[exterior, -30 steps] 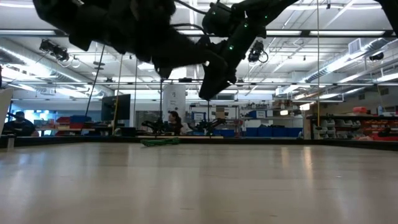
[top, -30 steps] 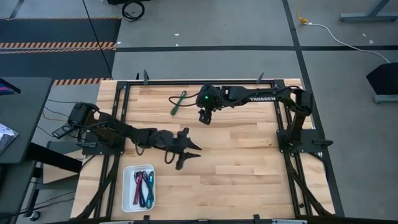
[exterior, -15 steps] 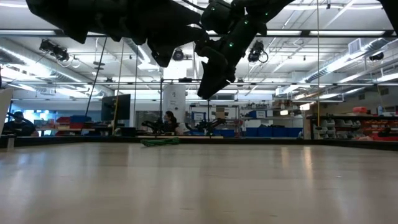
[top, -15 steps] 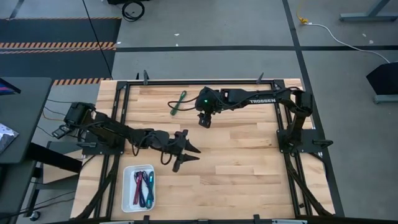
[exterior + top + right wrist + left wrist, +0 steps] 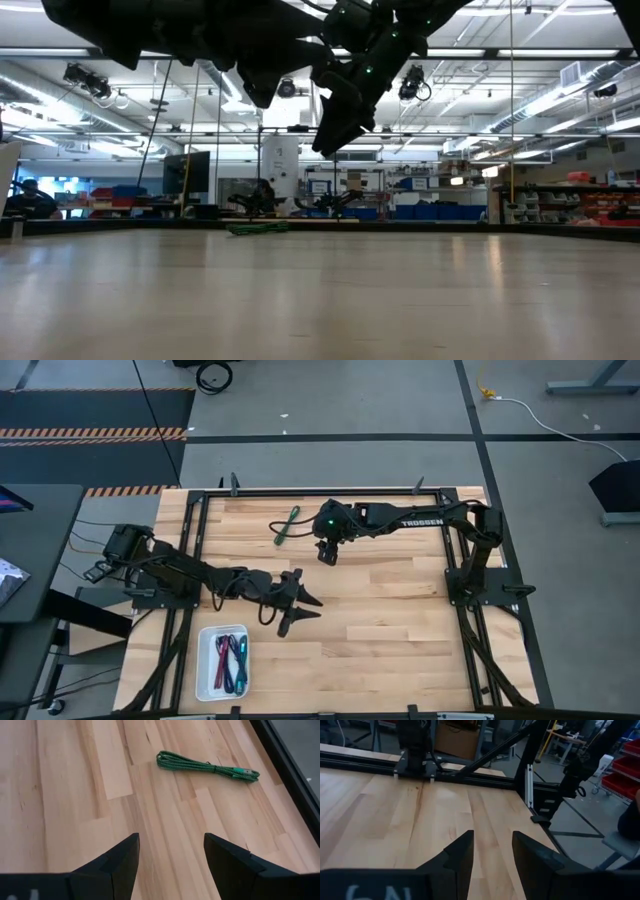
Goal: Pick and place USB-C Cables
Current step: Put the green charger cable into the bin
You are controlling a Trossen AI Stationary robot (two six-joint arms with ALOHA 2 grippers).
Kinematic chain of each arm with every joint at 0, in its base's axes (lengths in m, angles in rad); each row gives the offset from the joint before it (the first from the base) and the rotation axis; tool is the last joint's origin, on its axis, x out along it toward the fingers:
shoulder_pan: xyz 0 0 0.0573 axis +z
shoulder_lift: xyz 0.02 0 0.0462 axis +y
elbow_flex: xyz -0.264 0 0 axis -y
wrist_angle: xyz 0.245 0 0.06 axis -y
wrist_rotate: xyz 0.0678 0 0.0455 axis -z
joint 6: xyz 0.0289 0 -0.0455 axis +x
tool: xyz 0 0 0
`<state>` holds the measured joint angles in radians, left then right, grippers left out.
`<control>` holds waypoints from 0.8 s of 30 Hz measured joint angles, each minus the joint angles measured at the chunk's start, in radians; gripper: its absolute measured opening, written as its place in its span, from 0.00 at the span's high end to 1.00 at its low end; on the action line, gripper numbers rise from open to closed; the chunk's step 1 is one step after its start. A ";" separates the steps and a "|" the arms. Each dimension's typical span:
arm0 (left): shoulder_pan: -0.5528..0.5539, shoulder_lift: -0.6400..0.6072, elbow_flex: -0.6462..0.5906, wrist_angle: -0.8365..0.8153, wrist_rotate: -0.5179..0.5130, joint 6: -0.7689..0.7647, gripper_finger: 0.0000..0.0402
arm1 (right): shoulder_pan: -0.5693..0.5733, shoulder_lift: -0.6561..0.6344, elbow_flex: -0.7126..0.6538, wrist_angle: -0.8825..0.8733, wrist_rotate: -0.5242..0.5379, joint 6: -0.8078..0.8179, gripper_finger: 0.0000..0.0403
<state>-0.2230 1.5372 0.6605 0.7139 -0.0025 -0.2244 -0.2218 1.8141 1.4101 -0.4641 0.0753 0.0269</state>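
A green USB-C cable (image 5: 287,525) lies flat as a slim strip near the table's far edge, and also shows in the right wrist view (image 5: 207,766) and the low view (image 5: 258,228). My right gripper (image 5: 325,552) hangs open above the wood, a short way to the right of the cable (image 5: 170,855). My left gripper (image 5: 299,611) is open over the table's middle (image 5: 492,855), touching nothing. Several more coloured cables (image 5: 232,660) lie inside the white tray (image 5: 205,660) at the near left.
A black frame rail (image 5: 330,490) runs along the far edge just behind the green cable. Bare wood (image 5: 400,620) spreads over the middle and right of the table. The white tray sits close to the near edge. People and shelving show in the room beyond.
My right gripper has barely moved, staying open. My left gripper has risen slightly. The green cable has stayed where it was.
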 joint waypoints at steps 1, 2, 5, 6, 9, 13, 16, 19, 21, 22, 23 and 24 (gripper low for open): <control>0.000 0.000 0.000 0.000 0.000 0.000 0.65 | 0.000 0.000 0.000 0.000 0.000 0.000 0.43; 0.000 0.000 0.000 0.000 0.000 0.000 0.65 | 0.000 0.000 0.000 0.000 0.000 0.000 0.43; 0.000 0.000 0.000 0.000 0.000 0.001 0.65 | 0.000 0.000 0.000 0.000 0.000 0.000 0.43; 0.000 0.000 0.000 0.000 0.000 0.001 0.65 | 0.000 0.000 0.000 0.000 0.000 0.000 0.43; 0.002 0.000 0.000 0.000 -0.005 0.001 0.65 | 0.000 0.000 0.000 0.000 0.000 0.000 0.43; 0.002 0.000 0.000 0.000 -0.031 0.000 0.65 | 0.000 0.000 0.000 0.004 0.000 0.000 0.43; 0.002 0.000 0.000 0.000 -0.038 -0.005 0.65 | 0.000 0.000 0.000 0.008 0.000 0.000 0.43; 0.002 0.000 0.000 0.000 -0.038 -0.018 0.65 | 0.000 0.000 0.000 0.008 0.000 0.000 0.43; 0.002 0.001 0.000 0.000 -0.038 -0.020 0.65 | 0.000 0.000 0.000 0.010 0.000 0.001 0.43; 0.002 0.001 0.000 0.000 -0.038 -0.021 0.65 | 0.000 0.000 0.000 0.013 0.000 0.001 0.43; 0.002 0.001 0.000 0.000 -0.038 -0.023 0.65 | 0.000 0.000 0.000 0.016 0.000 0.001 0.43; 0.002 0.001 0.000 0.000 -0.038 -0.026 0.65 | 0.000 0.000 0.000 0.019 0.000 0.001 0.43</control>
<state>-0.2211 1.5379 0.6605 0.7137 -0.0406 -0.2507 -0.2214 1.8141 1.4101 -0.4450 0.0753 0.0277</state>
